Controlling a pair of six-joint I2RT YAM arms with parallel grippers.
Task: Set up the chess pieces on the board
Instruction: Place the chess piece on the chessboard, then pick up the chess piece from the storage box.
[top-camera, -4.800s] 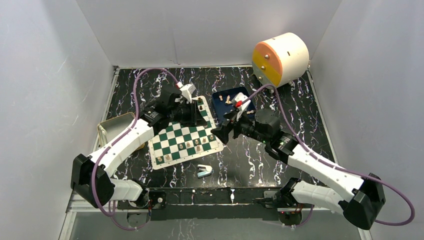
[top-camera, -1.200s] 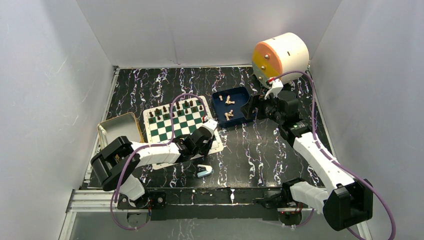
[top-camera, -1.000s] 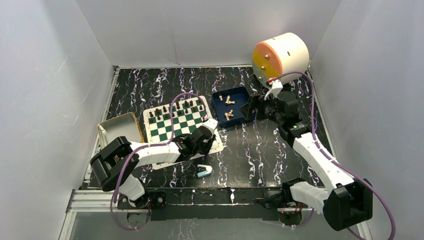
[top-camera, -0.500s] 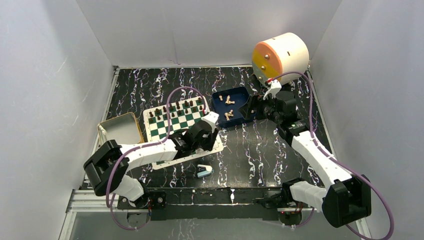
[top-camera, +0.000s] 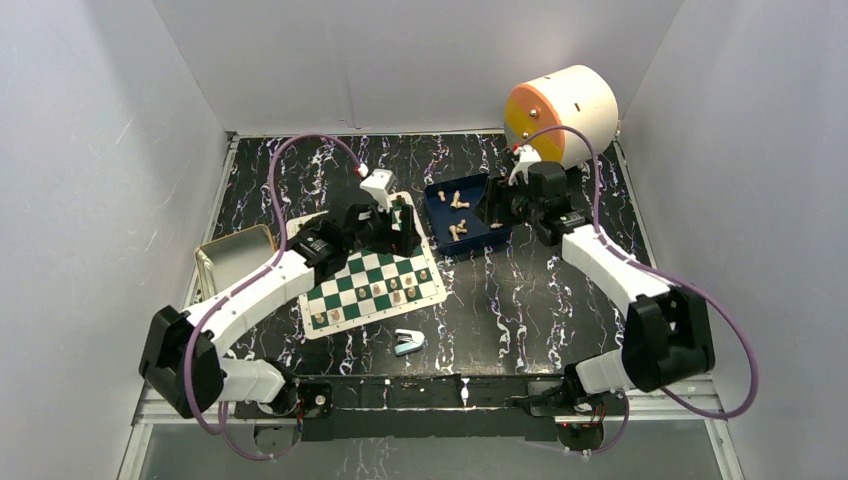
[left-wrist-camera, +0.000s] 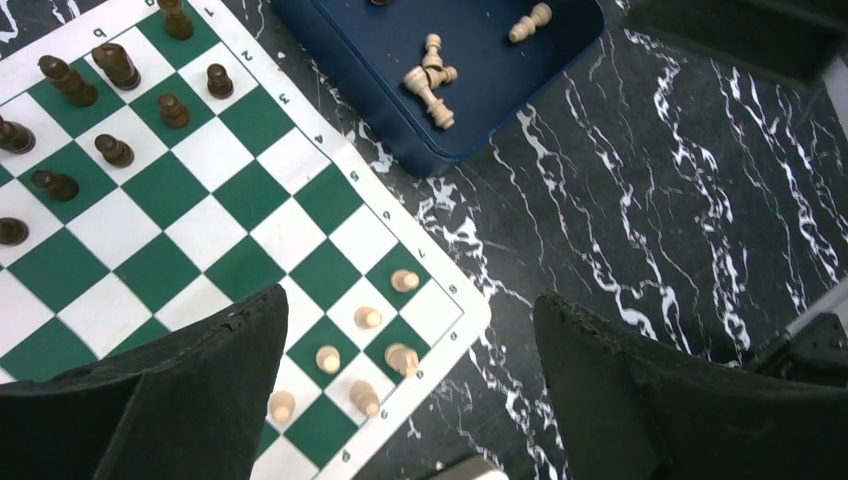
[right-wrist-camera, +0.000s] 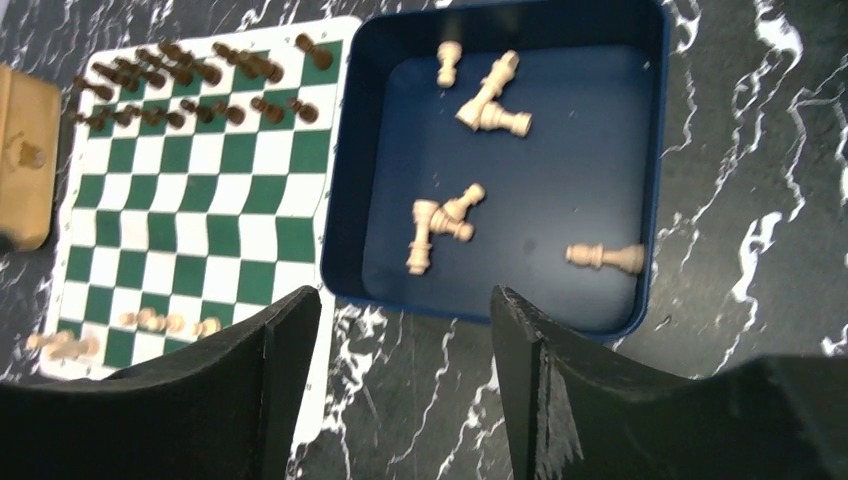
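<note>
The green-and-white board (top-camera: 352, 276) lies left of centre. Dark chess pieces (left-wrist-camera: 112, 150) stand in rows along its far side. Several tan chess pieces (left-wrist-camera: 367, 318) stand near its near right corner. More tan pieces (right-wrist-camera: 487, 110) lie toppled in the dark blue tray (top-camera: 432, 212). My left gripper (top-camera: 403, 226) hovers open and empty above the board's right part; in its wrist view the left gripper (left-wrist-camera: 408, 305) has wide black fingers (left-wrist-camera: 200, 380). My right gripper (top-camera: 495, 205) hangs open and empty at the tray's right edge, and the right gripper (right-wrist-camera: 405, 300) looks down at the tray's near wall (right-wrist-camera: 470, 312).
A gold tin (top-camera: 235, 255) sits left of the board. A small light-blue stapler-like object (top-camera: 408, 342) lies in front of the board. A white drum with an orange face (top-camera: 560, 115) rests at the back right. White walls enclose the black marbled table.
My left arm has lifted from the board's near right corner and swung to its far side, jaws opening wide. The right gripper has moved toward the tray, jaws somewhat narrower.
</note>
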